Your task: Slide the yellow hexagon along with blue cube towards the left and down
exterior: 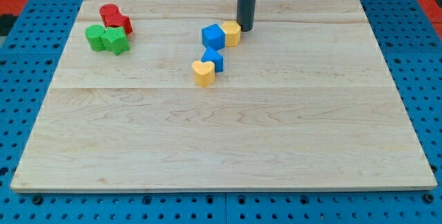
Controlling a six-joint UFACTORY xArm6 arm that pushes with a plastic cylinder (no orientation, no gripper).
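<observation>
Two task blocks sit touching near the desk's [221, 141] top centre, the yellow hexagon [233, 34] at the blue cube's [213, 36] right, with my tip [246, 28], a bare rod lacking any gripper, behind the hexagon's upper right, placed to drive both leftward and down.

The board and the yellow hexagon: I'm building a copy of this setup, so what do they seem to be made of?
The board looks like light, unpainted wood: grain lines and plank seams show, with a matte finish. The yellow hexagon, touching my tip, looks like a solid block with an even, opaque coat, painted wood or plastic; the picture cannot settle which.
</observation>
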